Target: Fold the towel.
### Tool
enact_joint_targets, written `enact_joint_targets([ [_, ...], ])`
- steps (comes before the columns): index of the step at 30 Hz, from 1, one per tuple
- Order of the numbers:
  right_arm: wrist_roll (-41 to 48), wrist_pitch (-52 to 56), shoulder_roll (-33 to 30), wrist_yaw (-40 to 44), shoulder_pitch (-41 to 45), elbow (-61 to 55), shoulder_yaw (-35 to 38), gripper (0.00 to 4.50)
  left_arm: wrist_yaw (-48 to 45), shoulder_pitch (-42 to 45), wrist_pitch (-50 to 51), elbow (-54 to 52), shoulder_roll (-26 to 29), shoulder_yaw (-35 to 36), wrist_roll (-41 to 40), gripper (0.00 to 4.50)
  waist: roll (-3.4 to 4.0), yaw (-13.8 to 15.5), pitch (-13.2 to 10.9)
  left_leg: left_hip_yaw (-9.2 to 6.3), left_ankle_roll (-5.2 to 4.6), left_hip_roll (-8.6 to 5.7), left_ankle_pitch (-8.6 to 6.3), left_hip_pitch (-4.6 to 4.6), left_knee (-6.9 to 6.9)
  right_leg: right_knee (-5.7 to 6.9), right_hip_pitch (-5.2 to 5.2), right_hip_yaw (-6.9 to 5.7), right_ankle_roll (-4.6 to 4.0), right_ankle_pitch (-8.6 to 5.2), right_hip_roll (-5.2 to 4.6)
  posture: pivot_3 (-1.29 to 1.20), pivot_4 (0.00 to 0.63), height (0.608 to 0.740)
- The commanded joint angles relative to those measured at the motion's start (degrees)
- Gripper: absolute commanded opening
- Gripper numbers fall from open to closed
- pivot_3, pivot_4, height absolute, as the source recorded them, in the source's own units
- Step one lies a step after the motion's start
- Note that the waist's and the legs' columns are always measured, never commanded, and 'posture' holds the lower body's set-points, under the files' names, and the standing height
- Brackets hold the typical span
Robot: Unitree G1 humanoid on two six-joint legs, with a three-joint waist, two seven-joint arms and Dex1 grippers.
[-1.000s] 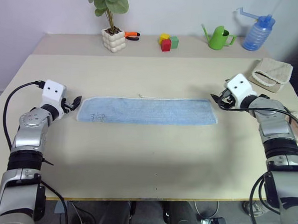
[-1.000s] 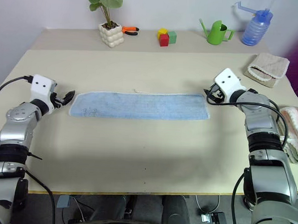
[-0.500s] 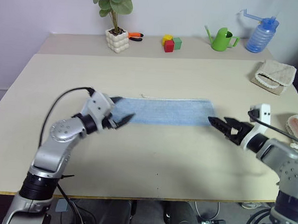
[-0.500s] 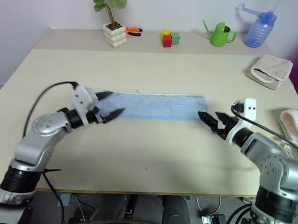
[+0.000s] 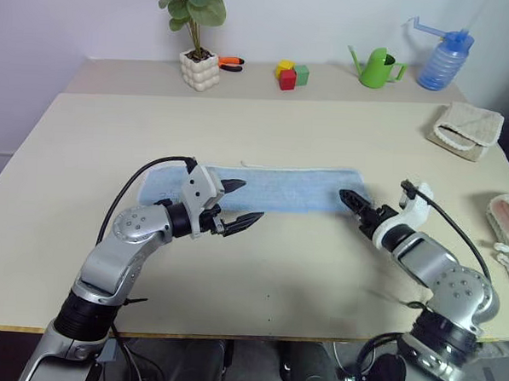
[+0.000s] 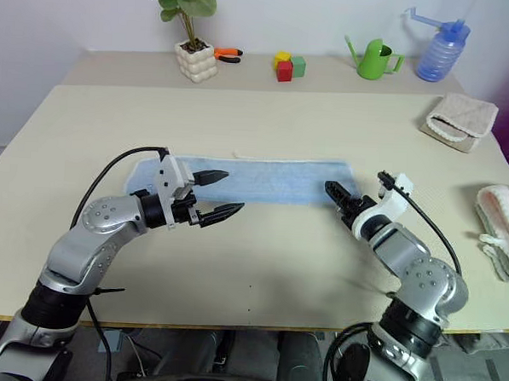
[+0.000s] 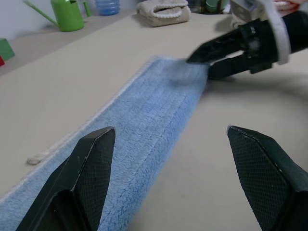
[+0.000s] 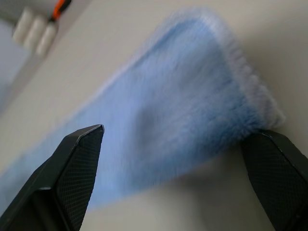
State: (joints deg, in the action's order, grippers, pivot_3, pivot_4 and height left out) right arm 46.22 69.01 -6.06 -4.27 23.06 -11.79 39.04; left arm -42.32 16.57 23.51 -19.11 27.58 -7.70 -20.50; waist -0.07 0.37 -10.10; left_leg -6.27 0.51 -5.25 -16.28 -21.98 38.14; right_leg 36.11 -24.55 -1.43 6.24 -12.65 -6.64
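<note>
Lying flat along the table (image 5: 87, 130), the towel (image 5: 297, 189) has a part near its left end hidden behind the left gripper (image 5: 239, 202), whose fingers are spread. The right gripper (image 5: 350, 198), also spread, sits at the towel's right end; contact is hard to make out.

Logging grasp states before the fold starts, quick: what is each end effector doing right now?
Left end effector: open, holding nothing, over the towel.
Right end effector: open, at the towel's end, nothing gripped.

No legible text, label, brand, number or sign appears on any surface in these views. The towel (image 5: 280, 188) shows plain blue terry with a pale edge trim and carries no readable marking.
</note>
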Motion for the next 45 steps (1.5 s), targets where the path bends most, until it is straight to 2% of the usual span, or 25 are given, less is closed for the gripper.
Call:
enact_joint_targets([
  [1,-1.23,-3.69,0.07,-3.86,1.55,4.5,1.95,3.65,0.86,-0.04,-0.67,-1.48,-0.33,0.6,0.47,3.8,0.0,0.06,0.0,0.0,0.0,0.0,0.0,0.01,0.0,-0.01,0.02,0.0,0.0,0.0,0.0,0.0,0.15,0.732],
  [8,-0.5,-8.81,-1.44,-4.46,2.41,6.59,1.12,0.1,1.67,-2.08,-0.96,-2.65,-0.36,0.36,1.03,3.8,0.0,-0.14,0.0,0.01,-0.02,0.0,-0.01,0.01,-0.01,0.0,0.01,0.0,0.0,0.0,0.01,0.0,0.15,0.732],
  [12,-2.6,-12.49,-5.13,-3.3,1.92,5.2,-0.35,0.04,2.11,-2.34,-0.87,-2.65,-0.86,0.22,1.43,3.8,0.04,0.17,-0.02,0.01,-0.03,0.0,-0.01,0.0,-0.01,-0.02,0.01,0.0,0.01,-0.01,0.01,0.0,0.15,0.732],
  [18,-10.89,-18.18,-18.57,5.49,-1.0,2.85,-10.16,0.04,3.46,-2.02,-1.24,-1.4,-1.8,0.54,2.21,3.8,0.06,0.0,-0.03,0.05,-0.06,0.0,-0.03,-0.01,-0.02,-0.04,0.0,0.0,0.02,-0.01,0.01,0.0,0.15,0.732],
  [22,-18.99,-26.37,-28.5,16.34,-2.25,-1.24,-22.31,0.04,4.1,-0.44,-2.41,1.09,-2.77,0.68,3.26,3.8,0.09,-0.45,-0.05,0.07,-0.06,0.04,-0.03,0.0,-0.05,-0.05,0.0,0.0,0.02,-0.02,0.05,0.0,0.15,0.732],
  [27,-24.3,-32.9,-33.15,27.12,-3.54,-9.16,-35.83,0.04,4.04,0.36,-3.09,2.15,-3.21,0.72,3.74,3.8,0.07,-1.15,-0.06,0.05,-0.06,0.13,-0.03,0.0,-0.08,-0.09,0.0,-0.01,0.02,-0.03,0.14,0.0,0.15,0.732],
  [29,-26.4,-34.31,-33.67,29.67,-3.98,-10.53,-40.06,0.04,4.07,0.43,-3.16,2.26,-3.35,0.75,3.85,3.8,0.03,-1.02,-0.08,0.03,-0.06,0.12,-0.03,-0.01,-0.08,-0.11,0.0,-0.01,0.03,-0.04,0.13,0.0,0.15,0.732],
  [33,-32.2,-34.6,-31.68,29.28,-3.43,-8.15,-47.45,0.04,4.56,-0.21,-2.92,1.27,-3.63,0.58,3.98,3.8,-0.02,-0.54,-0.1,0.0,-0.05,0.05,-0.03,-0.06,-0.02,-0.12,0.01,-0.03,0.04,-0.03,0.03,0.0,0.15,0.732],
  [39,-36.14,-35.52,-26.87,29.24,-1.68,-4.82,-50.89,0.04,5.14,-0.54,-2.53,0.63,-3.75,0.64,4.05,3.8,-0.02,0.03,-0.1,0.0,-0.04,0.03,-0.03,-0.06,-0.03,-0.12,-0.02,-0.02,0.03,-0.03,0.02,0.0,0.15,0.732],
  [43,-35.66,-35.28,-25.01,31.08,-1.41,-3.79,-50.58,0.04,5.29,-0.99,-2.46,0.24,-3.62,0.69,3.99,3.8,-0.02,0.25,-0.1,-0.01,-0.04,0.03,-0.03,-0.07,-0.03,-0.14,-0.02,-0.02,0.03,-0.03,0.02,0.0,0.15,0.732],
  [45,-34.62,-34.69,-24.37,32.21,-1.48,-4.23,-49.86,0.6,5.39,-1.17,-2.37,0.05,-3.62,0.62,4.04,3.8,-0.02,0.28,-0.1,-0.01,-0.04,0.03,-0.03,-0.07,-0.03,-0.14,-0.02,-0.02,0.03,-0.03,0.02,0.0,0.15,0.732],
])
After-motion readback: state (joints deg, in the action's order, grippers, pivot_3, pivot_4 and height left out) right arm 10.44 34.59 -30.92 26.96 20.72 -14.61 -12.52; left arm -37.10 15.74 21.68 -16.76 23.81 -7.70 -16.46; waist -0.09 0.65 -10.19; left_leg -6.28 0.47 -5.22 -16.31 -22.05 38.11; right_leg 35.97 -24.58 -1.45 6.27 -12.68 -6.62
